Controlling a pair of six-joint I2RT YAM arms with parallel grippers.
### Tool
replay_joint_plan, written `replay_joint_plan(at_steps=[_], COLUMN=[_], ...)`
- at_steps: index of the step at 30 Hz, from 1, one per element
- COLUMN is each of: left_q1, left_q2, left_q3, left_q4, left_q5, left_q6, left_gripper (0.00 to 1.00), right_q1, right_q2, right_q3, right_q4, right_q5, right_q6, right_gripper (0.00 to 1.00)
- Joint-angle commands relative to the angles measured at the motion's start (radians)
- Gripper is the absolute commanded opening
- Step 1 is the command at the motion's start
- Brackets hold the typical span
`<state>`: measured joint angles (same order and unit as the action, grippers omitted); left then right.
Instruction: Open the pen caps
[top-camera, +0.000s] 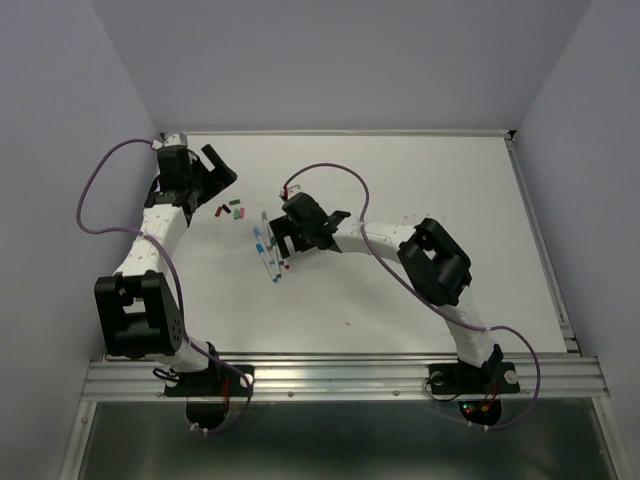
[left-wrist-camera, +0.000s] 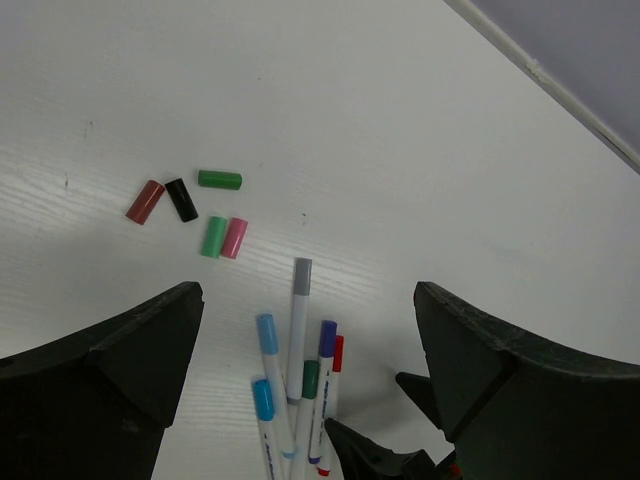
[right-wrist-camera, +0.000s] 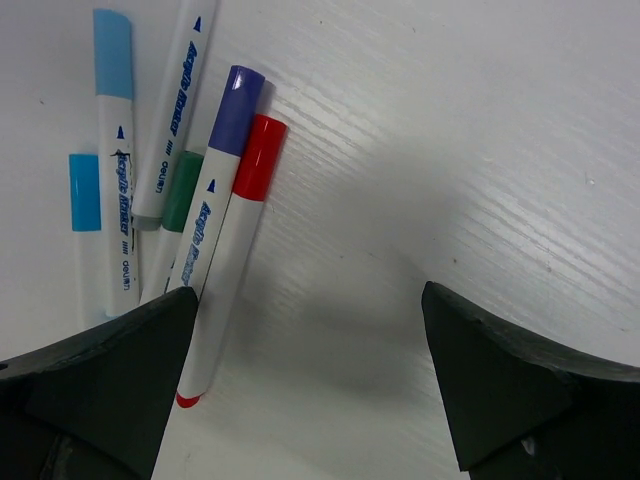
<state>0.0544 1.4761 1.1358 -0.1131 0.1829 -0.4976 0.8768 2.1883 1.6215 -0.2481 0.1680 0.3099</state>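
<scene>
Left end effector (top-camera: 222, 170) and right end effector (right-wrist-camera: 308, 295) are mine, both spread and empty; pens (top-camera: 270, 250) lie bunched mid-frame on the table (top-camera: 420, 180), loose caps (top-camera: 230, 210) upper left.

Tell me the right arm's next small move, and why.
Probably lower the right gripper onto the red-capped pen: its jaws stand open and empty, and that pen lies at the cluster's edge nearest them, cap still on.
</scene>
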Motion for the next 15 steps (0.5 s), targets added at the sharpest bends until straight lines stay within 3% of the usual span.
replay_joint_plan(at_steps=[1, 9, 13, 15], left_q1=[0.004, 0.004, 0.004, 0.004], left_q2=[-0.05, -0.05, -0.053, -0.053], left_q3=[-0.013, -0.013, -0.015, -0.016], left_q4=[0.023, 0.023, 0.023, 0.024], left_q5=[0.001, 0.003, 0.003, 0.007], left_q6=[0.016, 0.016, 0.016, 0.014], left_gripper=[0.99, 0.99, 0.99, 0.99], right_q1=[0.022, 0.042, 0.042, 0.042], right_q2=[0.028, 0.042, 0.001, -0.022], right_q3=[0.048, 0.034, -0.031, -0.055], right_q4=[-0.026, -0.098, -0.097, -0.097], right_q5=[0.074, 0.214, 0.231, 0.232], right_q6=[-0.009, 0.006, 0.034, 0.041], right_gripper=[1.0, 1.0, 0.84, 0.81])
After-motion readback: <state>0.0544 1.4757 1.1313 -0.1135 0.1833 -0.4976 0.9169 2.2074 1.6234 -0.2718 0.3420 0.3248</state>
